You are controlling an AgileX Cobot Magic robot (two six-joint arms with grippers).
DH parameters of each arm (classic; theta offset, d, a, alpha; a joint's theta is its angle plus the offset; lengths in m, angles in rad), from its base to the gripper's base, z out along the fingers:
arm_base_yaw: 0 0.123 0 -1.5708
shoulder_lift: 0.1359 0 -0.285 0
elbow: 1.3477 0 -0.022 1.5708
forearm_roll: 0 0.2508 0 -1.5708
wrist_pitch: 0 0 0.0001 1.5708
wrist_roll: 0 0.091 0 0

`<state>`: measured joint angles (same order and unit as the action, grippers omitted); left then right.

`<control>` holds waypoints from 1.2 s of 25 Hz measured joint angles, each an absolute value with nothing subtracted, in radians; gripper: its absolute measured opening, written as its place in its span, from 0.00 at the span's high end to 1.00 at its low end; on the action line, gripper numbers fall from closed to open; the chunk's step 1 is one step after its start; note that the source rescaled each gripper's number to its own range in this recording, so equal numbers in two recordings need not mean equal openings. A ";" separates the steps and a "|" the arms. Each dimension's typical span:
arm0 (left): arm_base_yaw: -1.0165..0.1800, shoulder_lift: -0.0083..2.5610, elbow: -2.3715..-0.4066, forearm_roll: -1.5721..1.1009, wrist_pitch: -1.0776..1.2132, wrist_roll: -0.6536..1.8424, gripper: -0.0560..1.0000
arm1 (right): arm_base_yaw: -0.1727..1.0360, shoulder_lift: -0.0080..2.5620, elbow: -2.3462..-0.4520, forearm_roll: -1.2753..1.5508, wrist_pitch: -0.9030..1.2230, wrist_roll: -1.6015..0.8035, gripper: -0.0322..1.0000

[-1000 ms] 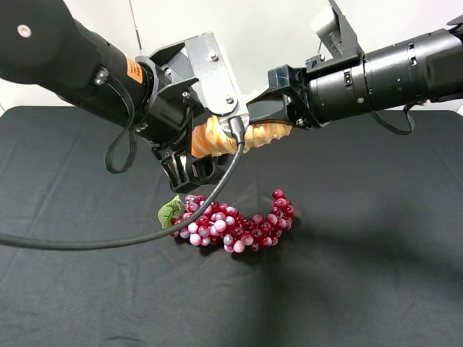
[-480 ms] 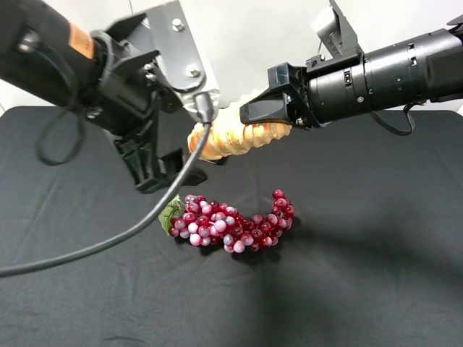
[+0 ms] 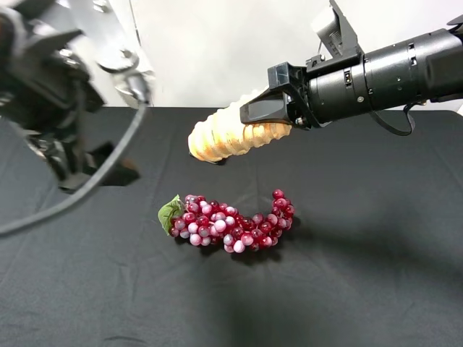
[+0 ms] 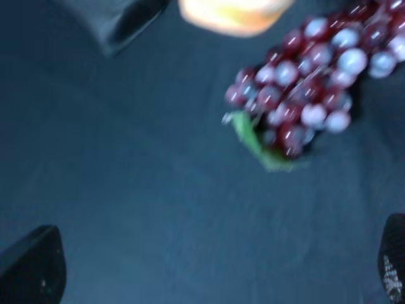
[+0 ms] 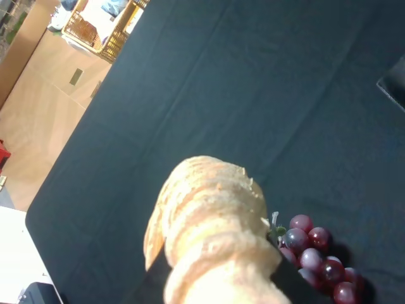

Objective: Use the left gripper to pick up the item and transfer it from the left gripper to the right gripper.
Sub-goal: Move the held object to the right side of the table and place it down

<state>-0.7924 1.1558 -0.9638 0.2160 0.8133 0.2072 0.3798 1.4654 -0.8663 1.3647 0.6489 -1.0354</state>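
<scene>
The item (image 3: 226, 136), a pale tan ridged roll, hangs in the air above the black table. My right gripper (image 3: 269, 114) is shut on its right end. The right wrist view shows the item (image 5: 209, 234) close up, with dark jaws on either side of its base (image 5: 221, 292). My left gripper (image 3: 90, 172) is blurred at the far left, well apart from the item, open and empty. In the left wrist view its fingertips (image 4: 31, 272) stand wide apart at the lower corners. That view only shows the item's end (image 4: 231, 9).
A red grape bunch (image 3: 231, 223) with a green leaf lies on the black cloth (image 3: 347, 275) below the item. It also shows in the left wrist view (image 4: 316, 82) and the right wrist view (image 5: 316, 256). The table's edge and the floor beyond it (image 5: 50, 95) show.
My left gripper has let go of the item and pulled away up and to the left. The item stays held by my right gripper, which has not moved.
</scene>
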 joint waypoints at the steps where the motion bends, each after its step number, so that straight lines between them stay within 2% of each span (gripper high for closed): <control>1: -0.792 1.135 -0.964 0.225 0.841 0.179 0.00 | 0.380 1.465 -0.866 1.365 0.649 -1.034 0.95; 8: -0.792 0.971 -0.964 0.237 1.000 0.042 0.00 | 0.380 1.465 -0.866 1.365 0.649 -1.034 0.95; 15: -0.792 0.780 -0.945 0.238 1.108 0.009 0.00 | 0.380 1.465 -0.866 1.365 0.649 -1.034 0.95; 30: -0.792 0.337 -0.611 0.126 1.124 -0.022 0.00 | 0.380 1.465 -0.866 1.354 0.645 -1.034 0.95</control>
